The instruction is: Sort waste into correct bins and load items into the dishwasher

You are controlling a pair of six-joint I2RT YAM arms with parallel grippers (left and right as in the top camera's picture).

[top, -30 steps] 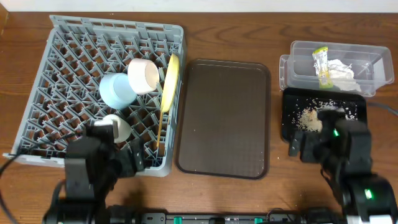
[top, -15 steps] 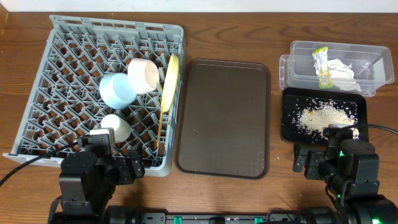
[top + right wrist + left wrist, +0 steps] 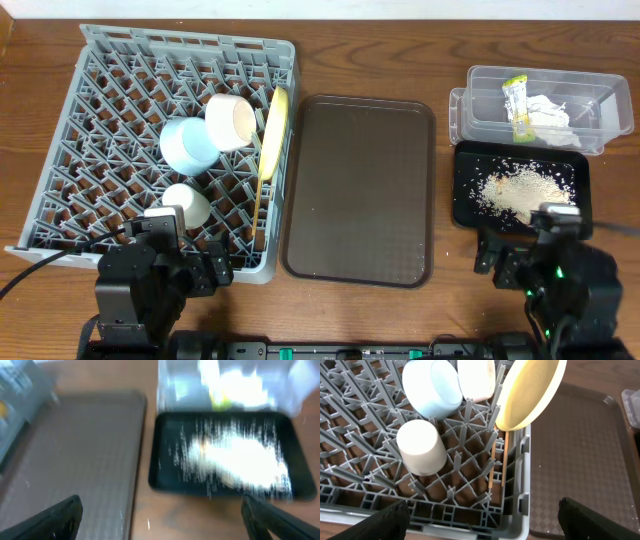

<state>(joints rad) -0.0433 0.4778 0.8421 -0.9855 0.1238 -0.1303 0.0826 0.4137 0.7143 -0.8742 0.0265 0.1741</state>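
Note:
The grey dish rack [image 3: 120, 70] holds the light blue bowl [image 3: 187, 145], the white bowl [image 3: 231, 120], the small white cup [image 3: 187, 204], the upright yellow plate [image 3: 273, 125] and the chopsticks [image 3: 256, 215]. They also show in the left wrist view: bowl [image 3: 432, 387], cup [image 3: 420, 447], plate [image 3: 527, 392], chopsticks [image 3: 497, 462]. The clear tub [image 3: 600, 100] holds the wrapper [image 3: 517, 108] and white paper [image 3: 548, 115]. The black tray [image 3: 466, 190] holds food scraps [image 3: 522, 188]. My left gripper [image 3: 482, 522] is open and empty at the rack's near edge. My right gripper [image 3: 162, 515] is open and empty, near the black tray [image 3: 165, 460].
A dark brown serving tray [image 3: 360, 190] lies between the rack and the bins, bare. The right wrist view is motion-blurred. Both arms sit at the table's near edge.
My right arm has pulled back from over the black tray toward the near edge, uncovering the food scraps. My left arm drew back a little early on and has since held still.

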